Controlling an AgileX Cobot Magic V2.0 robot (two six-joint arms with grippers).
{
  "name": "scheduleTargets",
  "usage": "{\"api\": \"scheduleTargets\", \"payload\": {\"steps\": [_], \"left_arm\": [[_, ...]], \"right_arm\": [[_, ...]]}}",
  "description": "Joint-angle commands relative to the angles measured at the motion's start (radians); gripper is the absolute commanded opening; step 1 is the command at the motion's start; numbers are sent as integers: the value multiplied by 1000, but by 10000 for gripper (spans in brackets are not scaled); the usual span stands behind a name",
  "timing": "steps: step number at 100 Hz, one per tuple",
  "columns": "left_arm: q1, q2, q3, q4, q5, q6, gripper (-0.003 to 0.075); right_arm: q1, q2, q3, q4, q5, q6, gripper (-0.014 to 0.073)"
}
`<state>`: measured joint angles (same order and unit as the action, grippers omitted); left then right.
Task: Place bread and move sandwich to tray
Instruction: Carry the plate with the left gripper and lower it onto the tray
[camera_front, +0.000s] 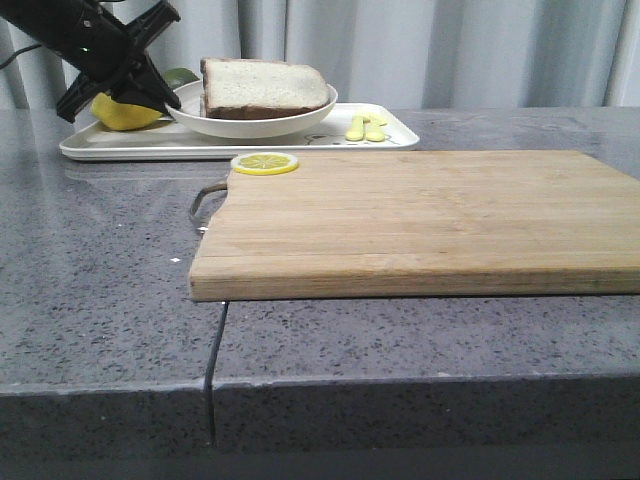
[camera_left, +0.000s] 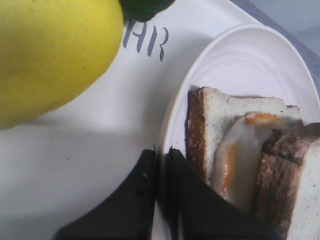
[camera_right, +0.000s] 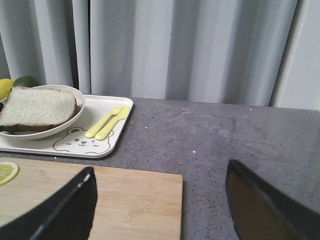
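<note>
The sandwich (camera_front: 265, 88) lies in a round white plate (camera_front: 250, 125) that stands on the white tray (camera_front: 240, 150) at the back left. A pale top slice of bread covers it; the left wrist view shows the egg (camera_left: 240, 150) between brown-crusted slices. My left gripper (camera_front: 168, 100) is at the plate's left side, its jaws shut on the plate's rim (camera_left: 170, 125). My right gripper (camera_right: 160, 170) shows only in its own view, open and empty above the far right end of the cutting board (camera_right: 135, 205).
A whole lemon (camera_front: 122, 113) and a green lime (camera_front: 180, 75) sit on the tray beside my left gripper. Yellow cutlery (camera_front: 366, 127) lies on the tray's right part. A lemon slice (camera_front: 265, 163) rests on the wooden cutting board (camera_front: 420, 220). Curtains hang behind.
</note>
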<state>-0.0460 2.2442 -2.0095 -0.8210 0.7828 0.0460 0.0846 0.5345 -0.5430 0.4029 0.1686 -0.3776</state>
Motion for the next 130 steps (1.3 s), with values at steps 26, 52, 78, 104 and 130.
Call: {"api": "scheduleTargets", "payload": {"steps": [26,52,78,104,130], "left_arm": [[-5,-36,-40,-69,-35,-58,-20],[-7,-27,-40,-65,-31,-64,-19],[-11,-27,-40,-66,-27,-64,-18],[-11,-27,-40,-66,-6,-64,5],[-11,-27,-40,-66,1,-64,139]], "right_arm": [[-4,0,-27,-4,-80,-8,542],[-4,0,-27,-4,-80,-8,542],[-4,0,-27,-4,-80,-8,542],[-4,0,-27,-4,-80,-8,542],[-4,0,-27,-4,-80,-8,542]]}}
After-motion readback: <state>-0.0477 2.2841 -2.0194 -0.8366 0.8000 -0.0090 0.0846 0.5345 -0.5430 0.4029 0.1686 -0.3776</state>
